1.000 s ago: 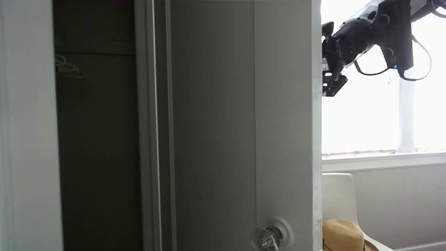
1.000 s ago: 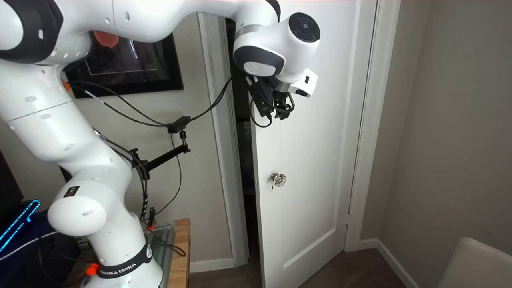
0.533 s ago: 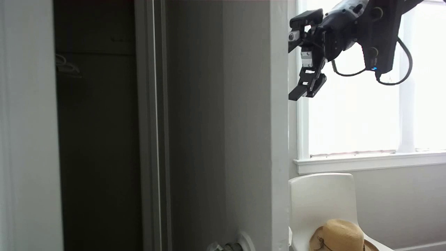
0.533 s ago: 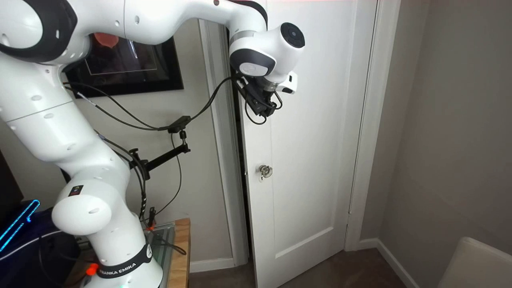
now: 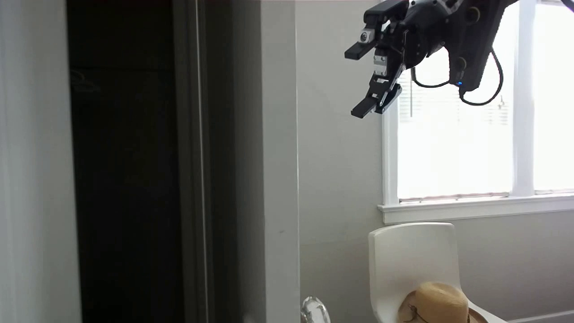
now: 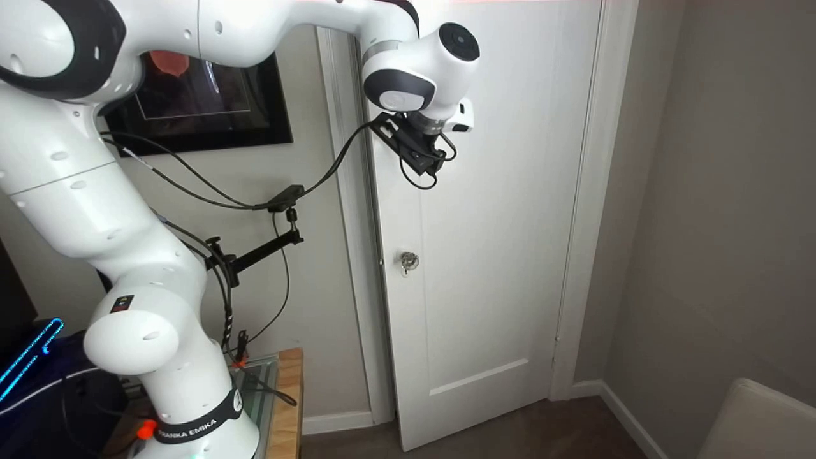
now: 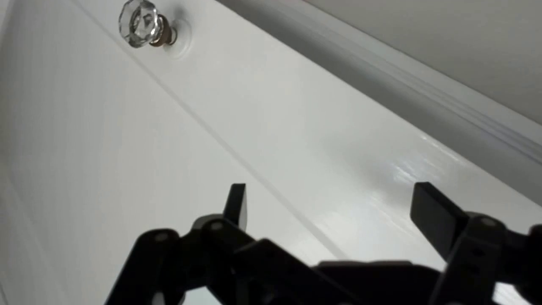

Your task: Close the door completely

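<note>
The door (image 6: 491,268) is a tall flat panel, white in this exterior view, standing slightly ajar from its frame (image 6: 357,210). Its glass knob (image 6: 409,261) is near the free edge. Another exterior view shows the door (image 5: 281,179) nearly edge-on, with a knob (image 5: 315,310) low beside it. My gripper (image 5: 357,83) is open and empty, pointing at the door's face; wall shows between its fingertips and the door edge. In the wrist view the gripper (image 7: 332,185) spans bare door (image 7: 148,148), with the knob (image 7: 139,23) at upper left. The arm hides the door's upper part.
A white chair (image 5: 412,260) with a straw hat (image 5: 441,303) stands below the window (image 5: 453,152). A wooden table (image 6: 290,395) carries the robot base, with a camera mount (image 6: 268,248) and cables beside the frame. A dark closet (image 5: 123,188) opens behind the left panel.
The door has swung toward its frame and the dark gap has narrowed greatly. The gripper, earlier partly hidden by the door, has moved with it and now shows fully, apart from the door edge.
</note>
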